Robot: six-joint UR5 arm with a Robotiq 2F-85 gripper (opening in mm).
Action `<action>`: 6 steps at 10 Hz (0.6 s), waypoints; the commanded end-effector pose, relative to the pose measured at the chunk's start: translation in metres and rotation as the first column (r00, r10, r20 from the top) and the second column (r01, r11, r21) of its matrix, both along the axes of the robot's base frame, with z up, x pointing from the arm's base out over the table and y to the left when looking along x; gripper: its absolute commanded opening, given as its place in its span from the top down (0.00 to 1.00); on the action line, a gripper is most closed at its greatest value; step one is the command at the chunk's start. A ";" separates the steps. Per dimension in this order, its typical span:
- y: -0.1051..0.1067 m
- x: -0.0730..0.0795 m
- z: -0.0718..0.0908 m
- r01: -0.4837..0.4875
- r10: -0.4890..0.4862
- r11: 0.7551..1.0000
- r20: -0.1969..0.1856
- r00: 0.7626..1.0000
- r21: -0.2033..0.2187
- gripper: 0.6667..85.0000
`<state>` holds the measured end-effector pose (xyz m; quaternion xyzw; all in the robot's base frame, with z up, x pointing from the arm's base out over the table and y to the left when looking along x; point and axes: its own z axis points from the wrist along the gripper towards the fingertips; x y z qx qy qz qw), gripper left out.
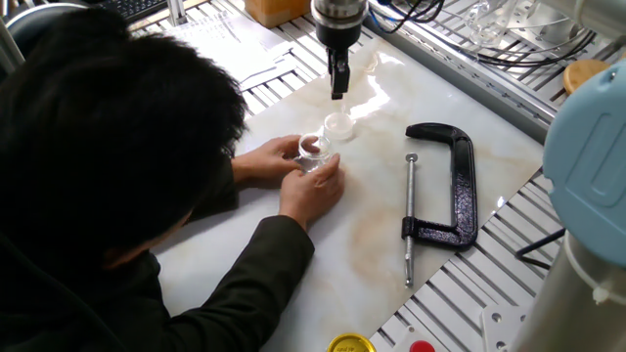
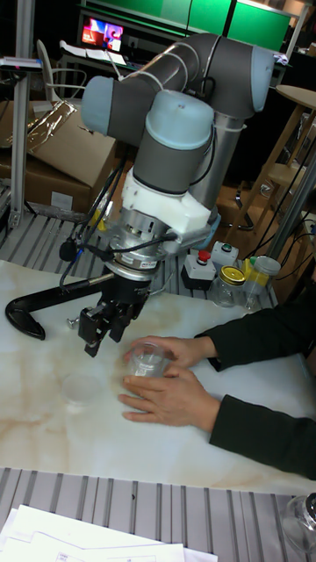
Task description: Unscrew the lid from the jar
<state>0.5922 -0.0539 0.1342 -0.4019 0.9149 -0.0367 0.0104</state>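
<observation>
Lid (image 1: 337, 124) lies on the bench (image 1: 391, 225) just beyond the jar (image 1: 312, 149), which a person's hands (image 1: 311, 191) hold (light, slick plastic, best gripped by the rim), gripper (image 1: 338, 88) hovering above, fingers empty, spread unclear.

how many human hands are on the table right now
2: both belong to the person and cup the jar near the table's middle, one hand behind it, the other hand in front. None hidden that I can tell.

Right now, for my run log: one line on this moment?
hand: empty, raised | lid: off, on table | jar: held by person
</observation>
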 end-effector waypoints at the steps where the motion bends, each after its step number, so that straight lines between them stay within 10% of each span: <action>1: 0.036 -0.010 0.017 0.213 -0.211 0.973 -0.034 0.977 0.091 0.70; 2: 0.047 -0.010 0.018 0.281 -0.278 0.951 -0.042 0.960 0.129 0.94; 6: 0.055 -0.016 0.028 0.295 -0.293 0.948 -0.036 0.955 0.123 1.00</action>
